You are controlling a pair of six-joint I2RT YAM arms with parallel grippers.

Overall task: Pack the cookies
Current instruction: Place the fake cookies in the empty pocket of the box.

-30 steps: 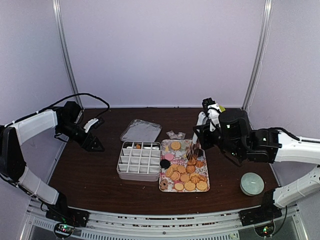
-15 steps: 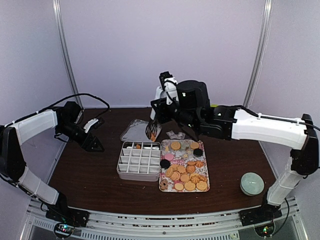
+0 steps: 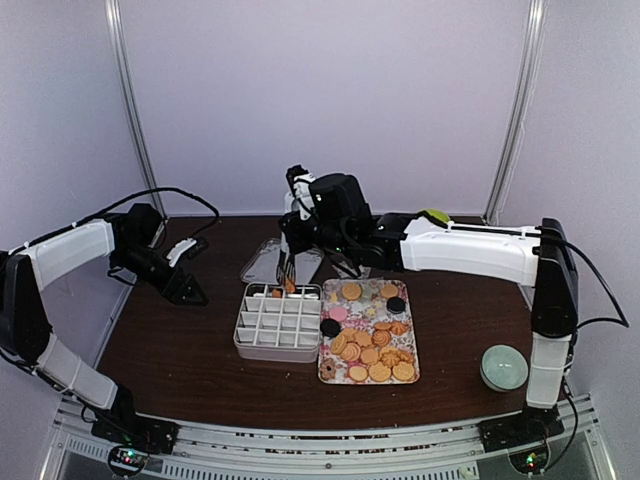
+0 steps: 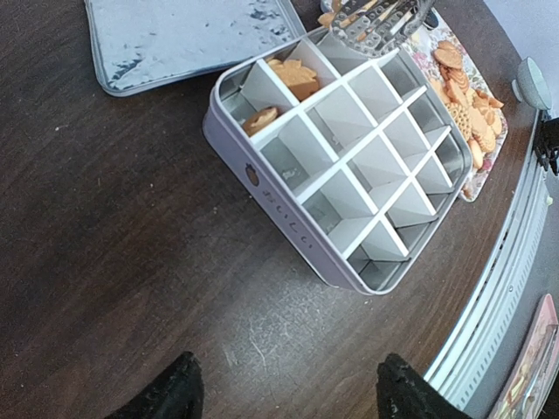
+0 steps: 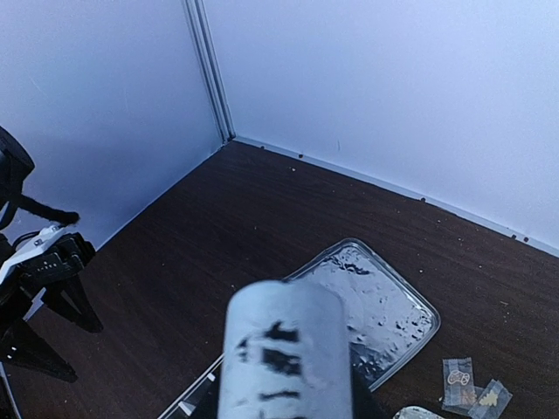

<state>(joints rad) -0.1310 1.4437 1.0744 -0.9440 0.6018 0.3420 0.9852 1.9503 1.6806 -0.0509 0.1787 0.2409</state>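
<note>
- Your right pincer (image 3: 293, 243) is clamped on the tongs (image 4: 380, 19), which hang over the back row of the divided box (image 4: 288, 231); an orange cookie (image 3: 291, 285) seems to sit at their tips, though it is too small to be sure
- Most of the cookies (image 3: 370, 345) lie on the flowered tray (image 3: 372, 300) just right of the box; two orange ones (image 4: 293, 74) already sit in cells at the left end of the back row
- Line the tips up over one empty cell, not over a divider, and lower them until the cookie is below the wall tops
- Ease the grip only a little: enough for the tongs to spring apart, not enough to drop them
- Your left pincer (image 4: 293, 393) stands open and empty above the counter (image 3: 180, 340), left of the box; use it to steady the box if it slides
- Mind the lid (image 4: 183, 35) lying behind the box when you draw back
</note>
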